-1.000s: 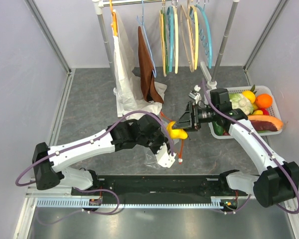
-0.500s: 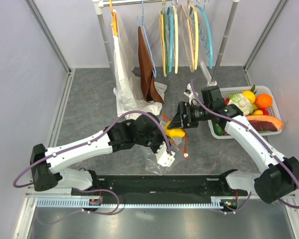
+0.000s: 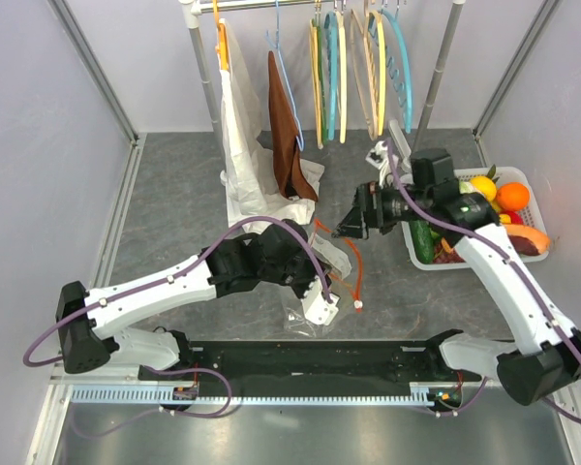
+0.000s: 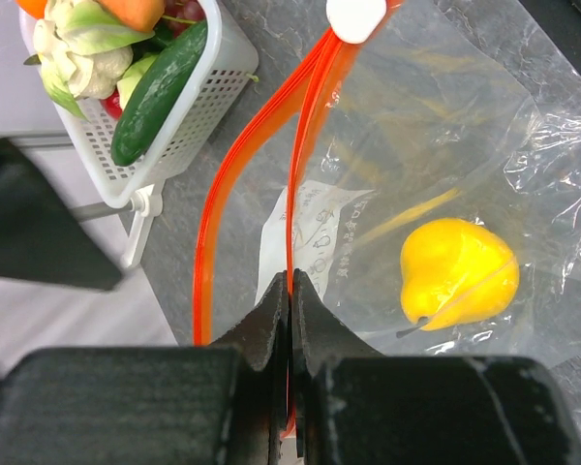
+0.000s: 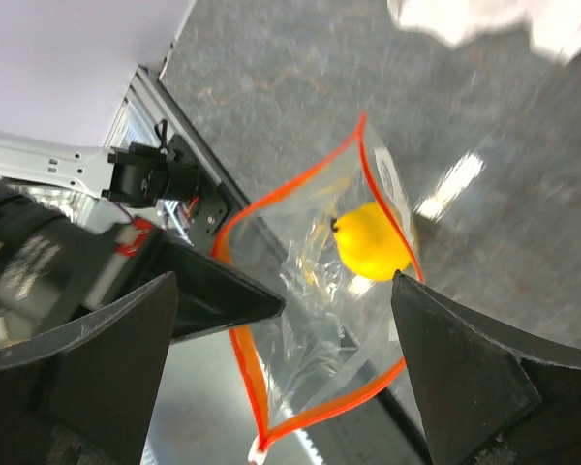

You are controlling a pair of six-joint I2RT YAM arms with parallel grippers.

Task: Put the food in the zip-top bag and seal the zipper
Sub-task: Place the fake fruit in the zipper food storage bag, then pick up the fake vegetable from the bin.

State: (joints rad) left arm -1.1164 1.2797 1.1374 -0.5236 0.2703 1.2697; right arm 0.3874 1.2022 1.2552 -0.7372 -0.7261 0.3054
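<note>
The yellow fruit [image 4: 455, 273] lies inside the zip-top bag [image 4: 445, 145], down near the bottom. The left pincer [image 4: 290, 286] is pinched tight on one side of the zipper [image 4: 213, 213], and the two orange-red strips stand apart, so the mouth is open. The right pincer [image 3: 351, 221] is wide and holds nothing. It hangs above the counter [image 3: 174, 213], between the bag and the white basket [image 4: 198, 97].

I think the next job is to get more food. The cucumber [image 4: 160, 92] leans on the basket's near wall, and the orange [image 3: 512, 197] sits at the far side. The right pincer should grab the cucumber across its middle and leave the cabbage [image 4: 77, 48] alone. The left pincer should hold the strip up so the mouth does not flop shut. The food should go in deep, past the strips.

The counter is grey and looks like stone. Pale walls stand all around. At the back is a rack with coloured hangers [image 3: 368, 68], a white cloth [image 3: 240, 145] and a brown one [image 3: 286, 126].
</note>
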